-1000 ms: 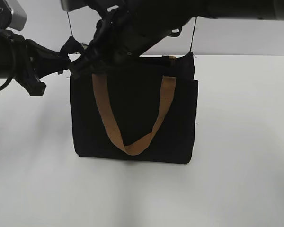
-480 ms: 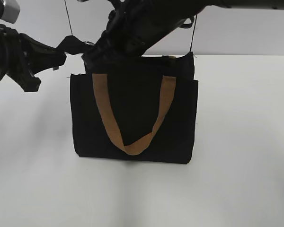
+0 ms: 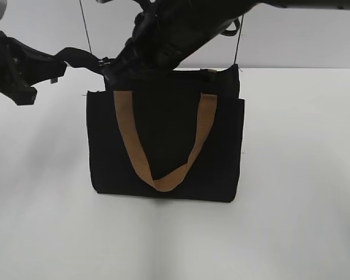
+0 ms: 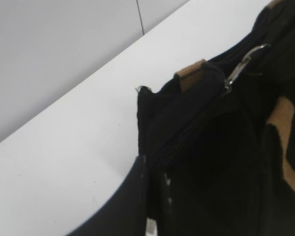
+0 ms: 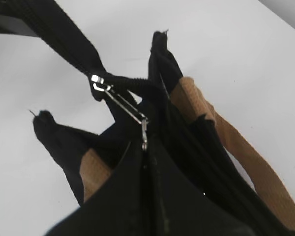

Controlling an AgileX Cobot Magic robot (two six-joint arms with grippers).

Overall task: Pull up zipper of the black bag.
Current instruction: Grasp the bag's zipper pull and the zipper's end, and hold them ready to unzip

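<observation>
The black bag (image 3: 163, 146) stands upright on the white table, one tan handle hanging down its front. My left gripper (image 3: 57, 69) is shut on the black zip tape end (image 3: 79, 54), which stretches taut to the left off the bag's top left corner. In the left wrist view its jaws (image 4: 151, 196) pinch that fabric beside the zip line (image 4: 187, 137). My right gripper (image 3: 114, 69) reaches over the bag's top left. In the right wrist view it (image 5: 146, 162) is shut on the silver zipper pull (image 5: 120, 104). The pull also shows in the left wrist view (image 4: 243, 64).
The white table (image 3: 303, 175) spreads around the bag, with a pale wall behind. The right arm (image 3: 186, 23) crosses above the bag's top from the upper right. The tan handles (image 5: 236, 142) hang beside the opening.
My left arm has drawn away to the left and up, stretching the zip tape end out from the bag. My right gripper has shifted slightly right along the bag's top.
</observation>
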